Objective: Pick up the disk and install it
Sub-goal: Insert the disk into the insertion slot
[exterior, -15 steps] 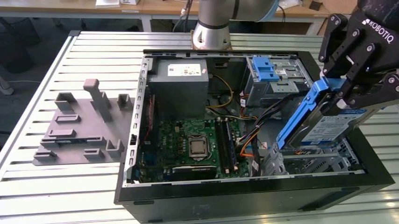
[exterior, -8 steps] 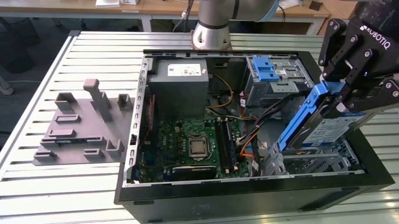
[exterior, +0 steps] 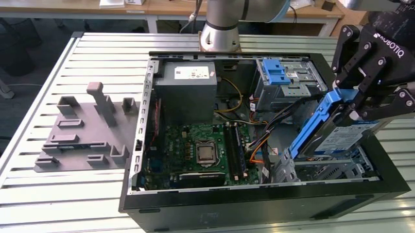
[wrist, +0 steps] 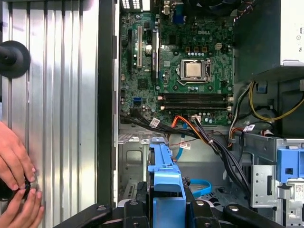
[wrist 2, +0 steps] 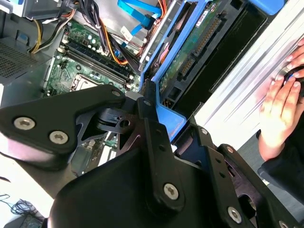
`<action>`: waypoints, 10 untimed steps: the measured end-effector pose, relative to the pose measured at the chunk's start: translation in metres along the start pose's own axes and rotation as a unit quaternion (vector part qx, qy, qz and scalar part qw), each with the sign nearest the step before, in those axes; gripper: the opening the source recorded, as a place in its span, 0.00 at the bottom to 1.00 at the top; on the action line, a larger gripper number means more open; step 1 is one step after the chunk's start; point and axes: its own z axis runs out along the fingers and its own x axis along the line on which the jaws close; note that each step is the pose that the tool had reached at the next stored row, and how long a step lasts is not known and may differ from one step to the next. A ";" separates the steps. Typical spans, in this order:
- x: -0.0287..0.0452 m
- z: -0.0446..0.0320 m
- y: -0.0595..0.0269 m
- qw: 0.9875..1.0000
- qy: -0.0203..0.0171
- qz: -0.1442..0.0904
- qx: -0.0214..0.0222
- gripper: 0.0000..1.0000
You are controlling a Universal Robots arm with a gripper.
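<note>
okay, i've got the disk [exterior: 338, 135] in the pincer [exterior: 350, 104]. it's clamped shut on the top edge of the blue carrier [wrist: 165, 175], which in the first wrist view runs straight out from between the fingers. so the pick-up is done.

the install is not. the disk hangs tilted, its lower end dipping into the open computer case [exterior: 259, 196] above the metal bay [exterior: 327, 170] at the exterior view's right. i can't tell whether it touches the bay, but it isn't lying flat or seated.

the motherboard [exterior: 201, 150] and the drive cage with the blue latch [exterior: 283, 77] sit apart from it. a person's hand [wrist: 14, 166] rests on the slatted surface [exterior: 39, 204] just outside the case wall.

by my reading, only the seating is left.
</note>
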 end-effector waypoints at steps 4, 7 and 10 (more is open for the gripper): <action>0.0007 0.0025 -0.0001 1.000 0.000 0.001 0.000 0.36; 0.0009 0.0057 -0.0001 1.000 0.000 0.001 0.000 0.36; 0.0010 0.0089 -0.0001 1.000 0.000 0.001 0.000 0.36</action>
